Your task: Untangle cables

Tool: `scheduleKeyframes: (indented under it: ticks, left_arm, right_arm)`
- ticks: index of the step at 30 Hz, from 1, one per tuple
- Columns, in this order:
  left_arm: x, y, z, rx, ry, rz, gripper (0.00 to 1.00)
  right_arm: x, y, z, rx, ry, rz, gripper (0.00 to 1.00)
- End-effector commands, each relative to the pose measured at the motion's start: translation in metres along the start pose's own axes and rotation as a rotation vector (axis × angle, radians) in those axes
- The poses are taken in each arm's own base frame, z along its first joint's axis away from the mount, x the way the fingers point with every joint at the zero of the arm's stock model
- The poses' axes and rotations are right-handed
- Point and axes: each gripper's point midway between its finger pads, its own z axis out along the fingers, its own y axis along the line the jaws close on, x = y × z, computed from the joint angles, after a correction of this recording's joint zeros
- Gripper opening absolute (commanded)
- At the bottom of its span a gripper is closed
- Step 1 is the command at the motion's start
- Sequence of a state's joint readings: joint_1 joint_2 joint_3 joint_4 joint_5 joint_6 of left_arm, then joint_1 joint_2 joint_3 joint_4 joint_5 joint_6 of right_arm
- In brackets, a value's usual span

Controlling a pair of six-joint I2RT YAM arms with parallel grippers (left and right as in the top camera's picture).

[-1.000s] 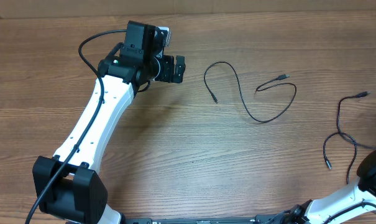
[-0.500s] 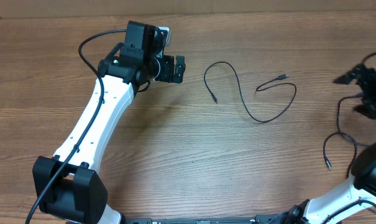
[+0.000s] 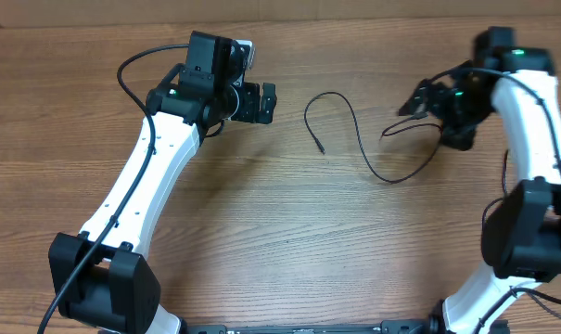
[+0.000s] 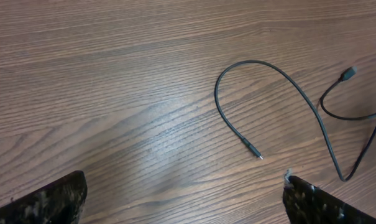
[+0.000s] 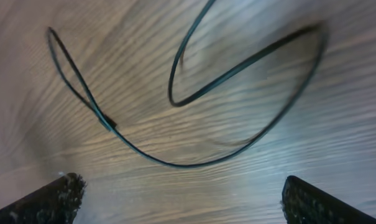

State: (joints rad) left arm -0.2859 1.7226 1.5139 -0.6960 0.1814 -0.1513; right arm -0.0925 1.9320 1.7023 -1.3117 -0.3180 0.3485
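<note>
One cable [image 3: 358,134] lies loose on the wood table [image 3: 289,241], right of centre and not knotted. From its thin silver-tipped end [image 3: 322,149] it arches up and over, drops to a low bend, then curls back on the right toward its other plug. In the left wrist view the cable [image 4: 250,61] shows the same arch, with the tip [image 4: 257,155] pointing down-right and the darker plug [image 4: 346,73] at the far right.

The left gripper [image 3: 259,102] sits well to the left of the cable, clear of it. Its fingers [image 4: 51,199] stand wide apart at the bottom corners of its own view, with nothing between them.

The right gripper [image 3: 424,96] is over the right end of the cable, covering the plug from above. I cannot tell whether it touches the cord. In the right wrist view its fingers [image 5: 54,194] are also spread wide and hold nothing. The cable [image 5: 175,165] lies blurred on the wood ahead of them, a narrow loop inside a wider curve
</note>
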Motion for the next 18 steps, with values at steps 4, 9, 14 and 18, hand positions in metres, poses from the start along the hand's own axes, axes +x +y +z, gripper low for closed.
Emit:
scheduleKeyframes:
  ticks: [4,9,14,18]
  left_arm:
    - [-0.010,0.000,-0.008,-0.005,-0.031,-0.003,1.00]
    - [-0.010,0.000,-0.008,-0.005,-0.031,-0.003,1.00]
    - [-0.010,0.000,-0.008,-0.005,-0.031,-0.003,1.00]
    - [-0.010,0.000,-0.008,-0.005,-0.031,-0.003,1.00]
  right_arm:
    - [0.029,0.019,0.050,0.092,-0.003,0.279,1.00]
    - [0.051,0.012,0.095,0.192,-0.073,0.449,1.00]
    - [0.072,0.013,0.121,0.200,-0.065,0.472,1.00]
    - [0.084,0.012,0.130,0.214,-0.053,0.528,1.00]
